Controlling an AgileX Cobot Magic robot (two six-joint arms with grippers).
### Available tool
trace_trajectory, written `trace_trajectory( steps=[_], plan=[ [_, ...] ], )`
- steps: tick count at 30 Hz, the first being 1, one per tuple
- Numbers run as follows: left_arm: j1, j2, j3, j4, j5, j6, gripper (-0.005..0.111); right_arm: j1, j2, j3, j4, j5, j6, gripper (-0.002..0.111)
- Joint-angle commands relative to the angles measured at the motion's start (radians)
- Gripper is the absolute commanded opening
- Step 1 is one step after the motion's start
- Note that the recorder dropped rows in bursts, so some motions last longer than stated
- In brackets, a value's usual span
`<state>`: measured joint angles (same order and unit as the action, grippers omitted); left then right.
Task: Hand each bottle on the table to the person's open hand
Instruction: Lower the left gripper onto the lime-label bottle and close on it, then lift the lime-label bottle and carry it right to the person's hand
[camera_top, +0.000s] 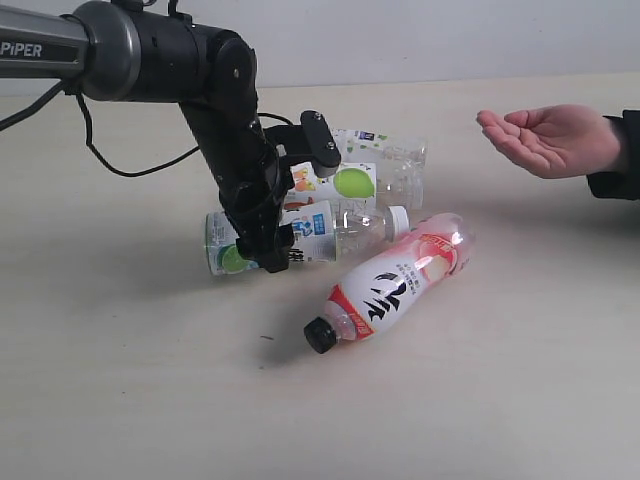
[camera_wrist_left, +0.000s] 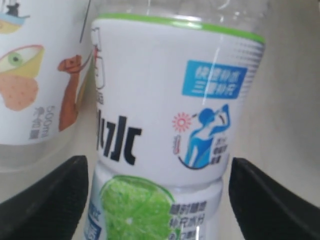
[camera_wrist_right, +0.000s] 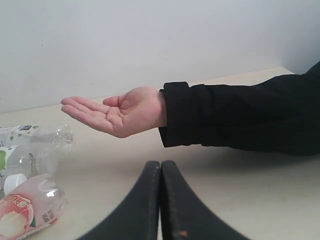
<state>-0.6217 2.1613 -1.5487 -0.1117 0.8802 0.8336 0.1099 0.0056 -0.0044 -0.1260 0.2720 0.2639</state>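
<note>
Four bottles lie on the table (camera_top: 120, 380). The lime-slice bottle (camera_top: 315, 232) lies on its side, and my left gripper (camera_top: 272, 250) is lowered over it. Its black fingers (camera_wrist_left: 45, 200) stand open on either side of the lime label (camera_wrist_left: 165, 125), with a small gap on each side. Behind it lie the green-fruit bottle (camera_top: 350, 182) and the green-leaves bottle (camera_top: 390, 148). The red bottle with black calligraphy (camera_top: 395, 285) lies nearer the front, black cap to the left. The open hand (camera_top: 545, 138) waits palm up at the right. My right gripper (camera_wrist_right: 161, 167) is shut and empty, pointing at the hand (camera_wrist_right: 120, 112).
A black cable (camera_top: 110, 150) hangs in a loop from the left arm (camera_top: 215, 95) to its gripper. The person's black sleeve (camera_wrist_right: 240, 117) stretches across the right wrist view. A pale wall (camera_wrist_right: 150, 40) stands behind the table.
</note>
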Motion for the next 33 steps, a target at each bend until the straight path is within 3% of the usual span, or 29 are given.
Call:
trace_trajectory(
  steps=[1,6,9,12,13,14,20,33],
  plan=[
    [-0.006,0.011,-0.002,0.004,0.005,0.004,0.074,-0.005,-0.006,0.004,-0.007,-0.009,-0.001,0.000],
    [-0.006,0.027,-0.002,0.006,-0.008,0.026,0.074,-0.005,-0.006,0.004,-0.007,-0.009,-0.001,0.000],
    [-0.006,0.027,-0.002,0.006,-0.013,0.026,0.068,-0.005,-0.006,0.004,-0.007,-0.009,-0.001,0.000],
    [-0.006,0.027,-0.002,0.006,-0.013,0.026,0.051,-0.005,-0.006,0.004,-0.007,-0.009,-0.001,0.000],
    [-0.006,0.027,-0.002,0.006,-0.013,0.026,0.036,-0.005,-0.006,0.004,-0.007,-0.009,-0.001,0.000],
    [-0.006,0.027,-0.002,0.006,-0.011,0.026,0.029,-0.005,-0.006,0.004,-0.007,-0.009,-0.001,0.000],
    [-0.006,0.027,-0.002,0.008,0.013,0.022,0.000,-0.005,-0.006,0.004,-0.007,-0.009,-0.001,0.000],
    [-0.006,-0.076,-0.002,-0.010,0.060,-0.002,0.000,-0.005,-0.006,0.004,-0.007,-0.009,-0.001,0.000]
  ],
)
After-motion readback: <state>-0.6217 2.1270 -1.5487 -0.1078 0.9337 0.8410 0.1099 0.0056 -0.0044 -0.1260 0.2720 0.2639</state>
